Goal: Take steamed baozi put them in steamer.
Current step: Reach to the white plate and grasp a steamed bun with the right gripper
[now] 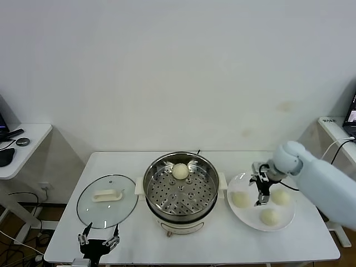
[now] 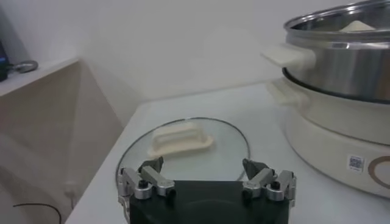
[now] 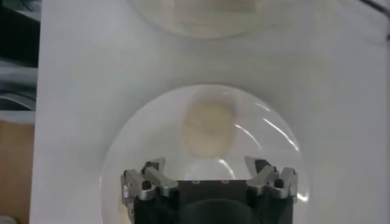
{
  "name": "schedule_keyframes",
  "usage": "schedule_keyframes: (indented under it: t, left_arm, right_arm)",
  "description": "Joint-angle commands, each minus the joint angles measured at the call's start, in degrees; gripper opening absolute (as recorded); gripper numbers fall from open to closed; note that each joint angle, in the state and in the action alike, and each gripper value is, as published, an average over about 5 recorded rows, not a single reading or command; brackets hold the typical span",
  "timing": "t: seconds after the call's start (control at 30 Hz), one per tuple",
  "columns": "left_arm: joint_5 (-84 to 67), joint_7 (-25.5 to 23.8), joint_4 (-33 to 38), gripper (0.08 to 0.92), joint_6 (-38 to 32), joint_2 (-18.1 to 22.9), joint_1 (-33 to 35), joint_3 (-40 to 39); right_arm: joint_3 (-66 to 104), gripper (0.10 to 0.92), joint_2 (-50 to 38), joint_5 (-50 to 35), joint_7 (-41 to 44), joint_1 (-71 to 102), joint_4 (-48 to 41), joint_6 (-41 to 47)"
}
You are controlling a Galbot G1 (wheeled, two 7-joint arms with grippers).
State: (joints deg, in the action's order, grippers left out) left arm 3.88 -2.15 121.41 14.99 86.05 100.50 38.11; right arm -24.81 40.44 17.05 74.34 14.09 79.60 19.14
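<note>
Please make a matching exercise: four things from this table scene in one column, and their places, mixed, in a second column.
Things:
1. glass lid
2. steamer
3. white plate
4. right end effector

Places:
A. table centre, one baozi on its tray
B. above the plate, open
C. flat on the table, left of the steamer
D. right of the steamer, holding three baozi

Pairs: 1-C, 2-A, 3-D, 4-B

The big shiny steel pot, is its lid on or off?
Off. The big shiny steel pot is uncovered; its round glass lid lies flat on the white table beside it.
</note>
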Motion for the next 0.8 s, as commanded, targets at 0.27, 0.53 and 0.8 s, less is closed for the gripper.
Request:
schedule_keyframes:
  t: [0.27,0.53,0.8]
  left_arm:
    - [0.3,0.1,-0.5,0.823,-0.2,-0.2,0.3,0.1]
    - [0.3,-0.1,-0.8,0.823,-0.1,-0.3,-0.3,0.0]
    - [0.3,-0.3,-1.3,0.823,-0.1,-0.4,-0.7,0.0]
  right_arm:
    - [2.1,0.823,7.3,4.5,-4.0,3.8,-5.8,-0.7]
    - [1.9,0.823,8.7,5.5,-4.1,3.7,-7.5,-1.0]
    - [1.7,0.823,9.4,6.0,-4.2,3.5,-8.6,-1.3]
